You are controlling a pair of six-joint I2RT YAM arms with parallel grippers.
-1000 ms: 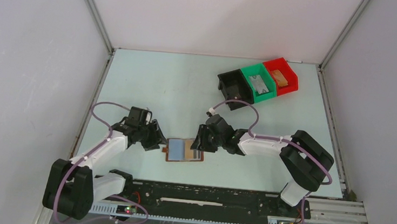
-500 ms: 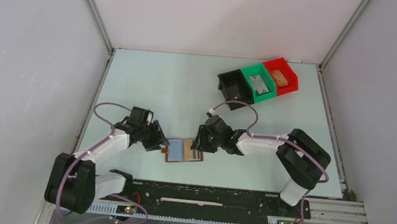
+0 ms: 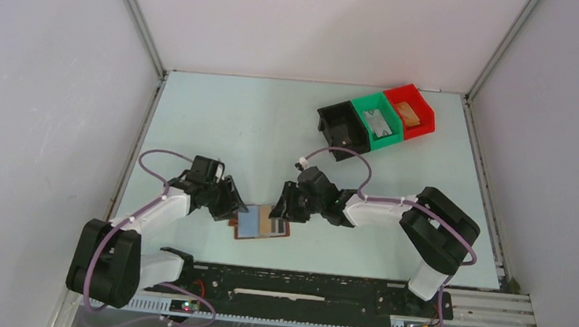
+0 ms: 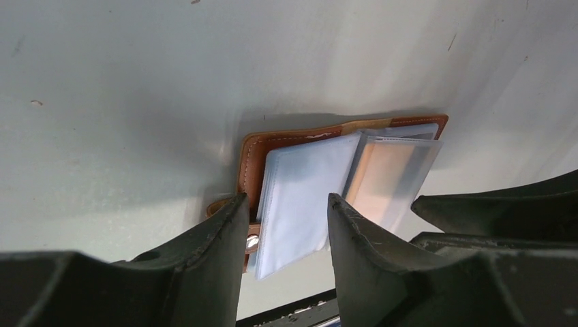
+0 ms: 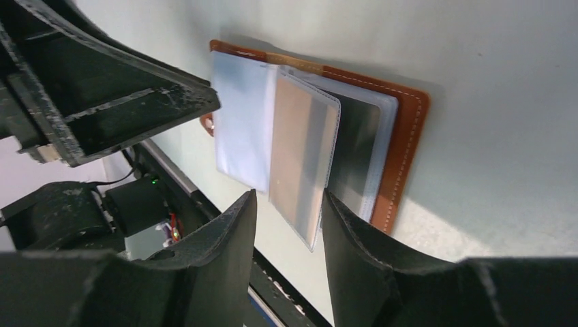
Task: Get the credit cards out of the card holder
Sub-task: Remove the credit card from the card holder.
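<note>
- Top view: wallet (image 3: 263, 224) lies open and flat at 6 o'clock on the pale matte table (image 3: 219, 118), near the front edge. It has a brown leather rim, a pale blue panel on the 9 o'clock half, and tan and dark on the 3 o'clock half.
- Left gripper (image 3: 232, 208) is at the wallet's 10 o'clock corner and right gripper (image 3: 282, 210) at its 1 o'clock corner. Jaw gaps are too small to read here.
- Three glossy boxy plastic bins sit in a row at the table's 1 o'clock, well apart from the wallet: black bin (image 3: 341, 130), green bin (image 3: 364, 105) with a grey card (image 3: 381, 124) inside, red bin (image 3: 425, 112) with a tan card (image 3: 409, 113) inside.
- Left wrist view: left gripper (image 4: 286, 201) has its black tapered fingers (image 4: 211, 252) moderately apart and clamping nothing. They straddle the wallet's near edge, where a metal snap (image 4: 253, 240) on the strap sits beside one finger.
- The wallet's stitched leather border shows here, with frosted clear plastic sleeves (image 4: 300, 191) fanned out on it, one of them tinted tan.
- Right wrist view: right gripper (image 5: 287, 197) is moderately parted. The loose end of a sleeve with a tan sleeved card (image 5: 303, 153) lies in the gap; can't tell if it touches.
- A darker grey sleeve sits at that card's 3 o'clock and a bluish-white one at its 9 o'clock.
</note>
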